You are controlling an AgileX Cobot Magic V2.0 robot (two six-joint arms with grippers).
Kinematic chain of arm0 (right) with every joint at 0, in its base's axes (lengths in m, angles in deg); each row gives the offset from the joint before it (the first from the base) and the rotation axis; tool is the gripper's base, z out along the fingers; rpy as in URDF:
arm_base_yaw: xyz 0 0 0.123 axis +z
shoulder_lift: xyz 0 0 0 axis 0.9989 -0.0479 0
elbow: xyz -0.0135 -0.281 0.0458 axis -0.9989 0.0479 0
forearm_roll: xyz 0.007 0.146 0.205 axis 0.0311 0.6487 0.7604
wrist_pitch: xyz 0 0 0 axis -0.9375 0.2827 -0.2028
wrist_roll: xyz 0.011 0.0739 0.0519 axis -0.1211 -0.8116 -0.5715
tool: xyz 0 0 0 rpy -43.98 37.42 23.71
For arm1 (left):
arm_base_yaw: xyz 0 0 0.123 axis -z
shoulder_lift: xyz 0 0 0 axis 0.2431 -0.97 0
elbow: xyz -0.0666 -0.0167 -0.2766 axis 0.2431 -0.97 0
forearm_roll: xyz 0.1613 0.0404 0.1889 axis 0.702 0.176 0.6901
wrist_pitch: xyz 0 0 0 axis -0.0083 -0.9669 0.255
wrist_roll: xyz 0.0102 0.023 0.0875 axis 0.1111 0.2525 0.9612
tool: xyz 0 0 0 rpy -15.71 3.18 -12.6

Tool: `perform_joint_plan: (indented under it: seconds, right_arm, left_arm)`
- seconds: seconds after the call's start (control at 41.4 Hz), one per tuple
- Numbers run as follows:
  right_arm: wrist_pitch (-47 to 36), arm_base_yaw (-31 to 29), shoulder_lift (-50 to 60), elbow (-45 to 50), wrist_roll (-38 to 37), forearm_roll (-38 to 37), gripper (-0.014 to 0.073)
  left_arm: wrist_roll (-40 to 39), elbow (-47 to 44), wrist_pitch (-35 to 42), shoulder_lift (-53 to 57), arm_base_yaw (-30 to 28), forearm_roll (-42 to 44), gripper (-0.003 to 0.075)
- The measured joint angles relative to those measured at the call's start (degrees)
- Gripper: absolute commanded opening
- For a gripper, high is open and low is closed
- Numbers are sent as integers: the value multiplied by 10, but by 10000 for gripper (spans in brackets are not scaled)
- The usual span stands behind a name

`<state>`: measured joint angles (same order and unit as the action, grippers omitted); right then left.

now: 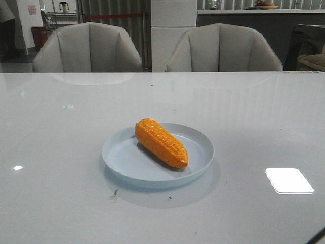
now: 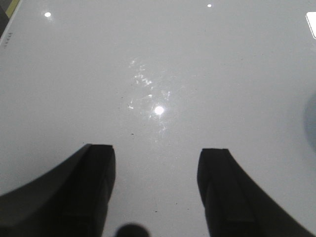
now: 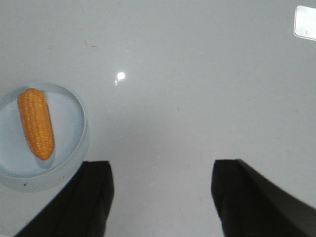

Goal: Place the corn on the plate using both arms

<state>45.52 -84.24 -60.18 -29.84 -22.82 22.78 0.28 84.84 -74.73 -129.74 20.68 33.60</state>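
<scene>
The orange corn (image 1: pixel 161 143) lies on the pale blue plate (image 1: pixel 118 153) near the middle of the table, its blunt tip toward the front right. The right wrist view shows the same corn (image 3: pixel 35 122) on the plate (image 3: pixel 71 128), off to the side of my right gripper (image 3: pixel 162 170), which is open and empty above bare table. My left gripper (image 2: pixel 156 154) is open and empty above bare table, with only a faint edge of the plate (image 2: pixel 311 118) in its view. Only a dark bit of one arm shows in the front view.
The glossy white table (image 1: pixel 254 127) carries bright light reflections, one rectangular patch (image 1: pixel 289 180) at the front right. Two grey chairs (image 1: pixel 89 48) stand behind the far edge. A dark corner (image 1: pixel 319 236) shows at the front right edge.
</scene>
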Motion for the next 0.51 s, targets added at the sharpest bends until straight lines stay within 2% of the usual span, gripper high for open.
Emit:
perform_joint_plan:
  seconds: [0.241,0.362,0.507]
  right_arm:
    - [-57,-60,153,219,-28,-1,535]
    - [-61,-64,218,289,-29,-1,535]
    - [-74,-64,274,331,-29,-1,535]
  left_arm:
    - [0,0,0,0,0,0,434]
    - [0,0,0,0,0,0,434]
    - [0,0,0,0,0,0,434]
